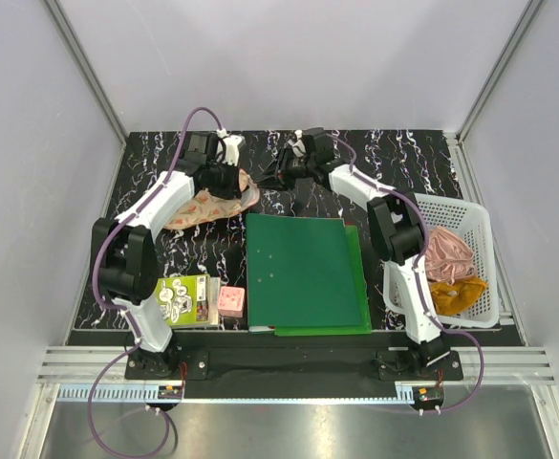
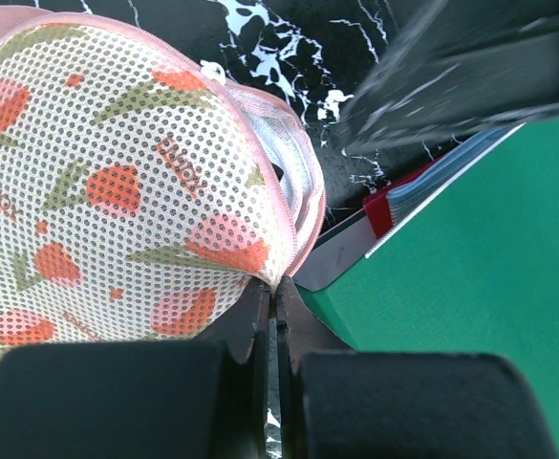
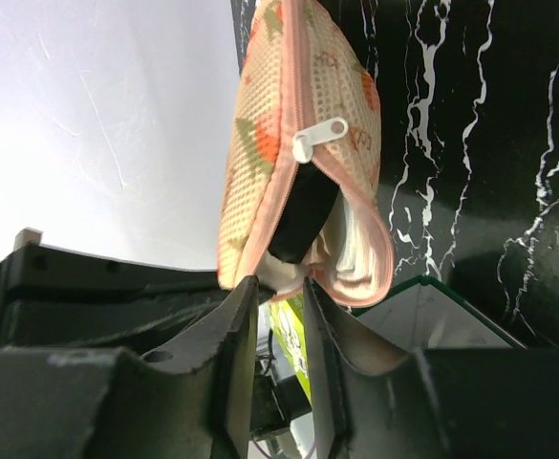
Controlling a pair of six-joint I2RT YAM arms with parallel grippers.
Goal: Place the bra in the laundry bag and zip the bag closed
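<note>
Where the left arm stretches to the far side of the black marbled table (image 1: 408, 158), left of centre, the left gripper (image 2: 275, 298) is clenched, its jaws pressed together on the pink rim of the laundry bag (image 2: 117, 191). The bag's printed mesh side spreads out from the fingertips. The bag sits just beyond the far left corner of the green folder (image 1: 303, 268). Its zip is partly undone, with the white zip pull (image 3: 319, 137) part-way along the seam. In the gap the black bra (image 3: 303, 215) shows, tucked against the pale lining. To the right, the right gripper (image 3: 281, 304) faces that open end, jaws a little apart with the bag's pale lip at their tips; whether they pinch it I cannot tell.
</note>
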